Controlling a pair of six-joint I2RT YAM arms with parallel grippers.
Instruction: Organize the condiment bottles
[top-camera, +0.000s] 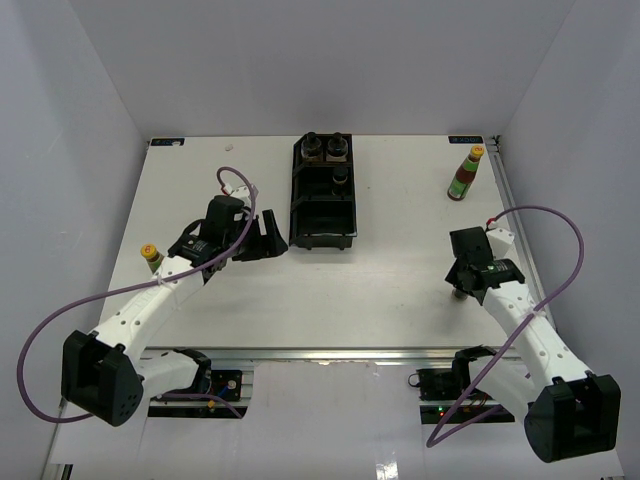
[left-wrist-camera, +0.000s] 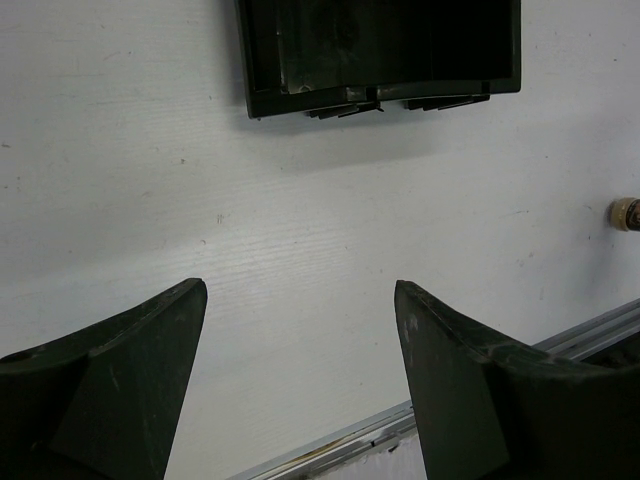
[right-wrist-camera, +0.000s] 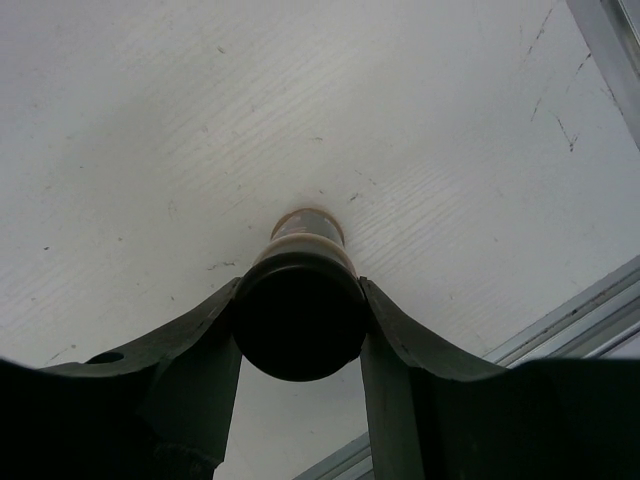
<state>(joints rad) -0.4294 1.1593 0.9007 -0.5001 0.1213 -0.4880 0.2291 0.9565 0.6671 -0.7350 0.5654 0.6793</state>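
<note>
My right gripper (top-camera: 460, 286) (right-wrist-camera: 300, 288) is shut on a short black-capped jar (right-wrist-camera: 303, 232) with tan contents, which stands on the table near the right edge; both fingers press its cap. My left gripper (top-camera: 271, 240) (left-wrist-camera: 300, 292) is open and empty, well above the table just left of the near end of the black tray (top-camera: 300, 205) (left-wrist-camera: 262, 60). Three black-capped jars (top-camera: 325, 147) sit in the tray's far compartments. One red-brown sauce bottle (top-camera: 463, 175) stands at the back right. Another sauce bottle (top-camera: 151, 256) stands at the left, beside my left arm.
The tray's near compartments (top-camera: 325, 218) hold nothing. A metal rail (top-camera: 340, 353) runs along the table's front edge, and another rail (top-camera: 515, 215) runs along the right edge close to my right gripper. White walls enclose the table.
</note>
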